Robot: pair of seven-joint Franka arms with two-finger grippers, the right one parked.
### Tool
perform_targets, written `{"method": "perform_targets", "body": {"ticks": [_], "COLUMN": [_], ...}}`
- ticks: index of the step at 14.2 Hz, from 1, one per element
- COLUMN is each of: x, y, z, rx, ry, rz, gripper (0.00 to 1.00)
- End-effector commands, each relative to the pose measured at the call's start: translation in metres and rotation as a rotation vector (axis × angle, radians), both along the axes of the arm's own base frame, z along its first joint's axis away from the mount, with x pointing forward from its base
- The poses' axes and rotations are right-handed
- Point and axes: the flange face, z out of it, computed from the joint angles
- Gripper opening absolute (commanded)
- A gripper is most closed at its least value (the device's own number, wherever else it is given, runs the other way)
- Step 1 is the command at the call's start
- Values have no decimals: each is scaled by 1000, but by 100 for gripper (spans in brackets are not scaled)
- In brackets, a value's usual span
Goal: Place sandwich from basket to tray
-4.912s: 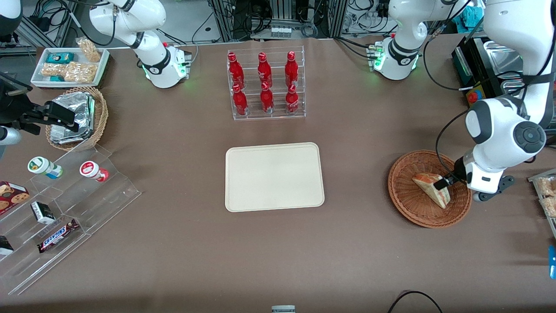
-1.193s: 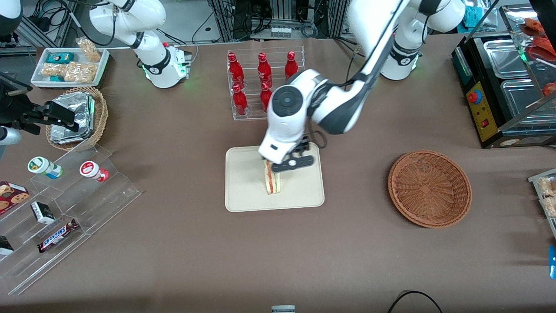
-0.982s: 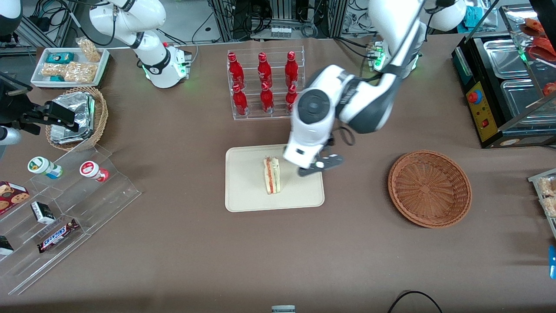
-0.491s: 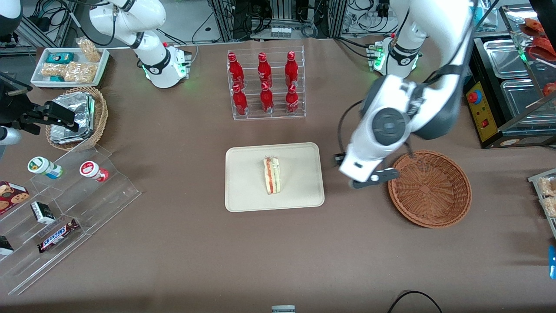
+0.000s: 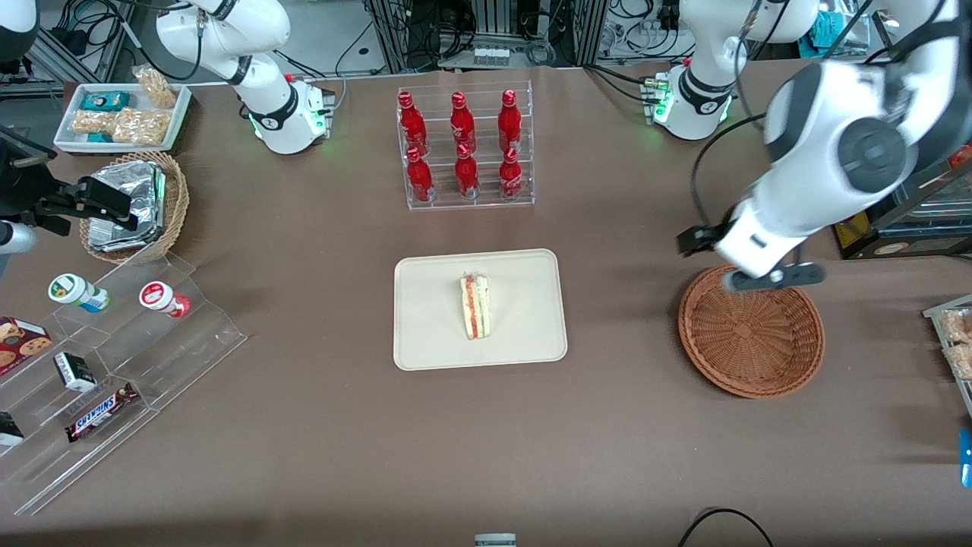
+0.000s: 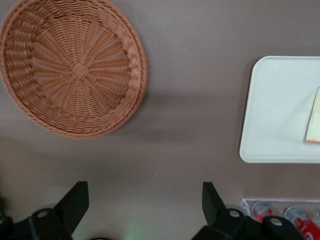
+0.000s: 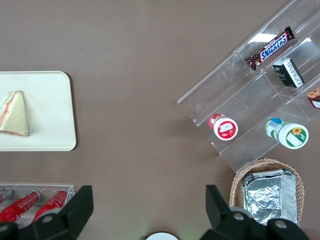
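Observation:
The sandwich [image 5: 476, 307], a wrapped wedge with red and green filling, stands on its edge in the middle of the cream tray [image 5: 433, 342]; it also shows in the right wrist view [image 7: 13, 115], and only its corner shows in the left wrist view [image 6: 314, 120]. The reddish-brown wicker basket [image 5: 750, 331] is empty, toward the working arm's end of the table. My left gripper [image 5: 748, 262] hangs high above the basket's rim that is farthest from the front camera, open and empty. In the left wrist view the gripper [image 6: 145, 200] frames bare table between the basket [image 6: 72, 70] and the tray [image 6: 277, 107].
A clear rack of red bottles [image 5: 463, 148] stands farther from the front camera than the tray. Toward the parked arm's end are a pale basket of foil packets [image 5: 133, 205], a white snack tray [image 5: 121, 114] and a clear stepped shelf [image 5: 114, 357]. Metal pans [image 5: 904, 159] sit at the working arm's end.
My gripper carried the sandwich from the basket to the tray, let it go, and has swung back and risen above the basket. The sandwich stays on the tray.

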Motion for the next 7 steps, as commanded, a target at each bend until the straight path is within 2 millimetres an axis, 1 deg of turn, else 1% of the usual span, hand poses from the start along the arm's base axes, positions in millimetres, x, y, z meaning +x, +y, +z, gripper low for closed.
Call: {"method": "perform_targets", "body": {"ticks": [1, 2, 4, 6, 7], "x": [-18, -18, -17, -14, -13], "y": [27, 35, 59, 76, 80], "z": [32, 42, 63, 76, 83], "rx": [-5, -9, -21, -26, -25], "ry": [-24, -22, -33, -61, -75], "rz": [-81, -102, -144, -180, -190], "gripper": [100, 100, 100, 100, 100]}}
